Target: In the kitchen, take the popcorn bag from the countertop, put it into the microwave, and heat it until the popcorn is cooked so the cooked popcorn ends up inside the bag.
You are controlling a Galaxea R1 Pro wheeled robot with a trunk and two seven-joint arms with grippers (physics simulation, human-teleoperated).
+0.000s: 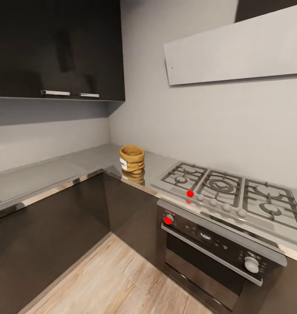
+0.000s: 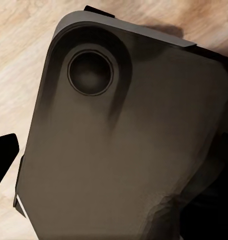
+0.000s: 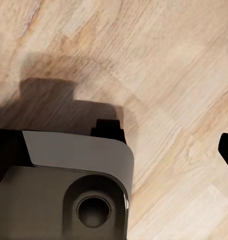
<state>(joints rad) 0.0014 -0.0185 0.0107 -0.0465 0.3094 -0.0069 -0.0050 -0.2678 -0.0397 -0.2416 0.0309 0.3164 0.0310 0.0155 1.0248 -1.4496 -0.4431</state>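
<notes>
A home kitchen, rendered by a simulator. Glossy dark-brown wall cabinets (image 1: 57, 48) with steel bar handles overhead, matching base cabinets (image 1: 48, 231) below. L-shaped grey steel countertop (image 1: 44, 174) wrapping the corner, slightly reflective. Steel gas hob (image 1: 229, 192) with grey grates and a row of knobs set into the worktop; built-in dark oven (image 1: 214, 257) with a steel handle directly beneath it. Flat white hood (image 1: 235, 48) on the pale grey wall above the hob. Small tan popcorn bag (image 1: 132, 159) standing on the worktop near the corner. Light wood-plank floor (image 1: 118, 283), also seen in both wrist views.
</notes>
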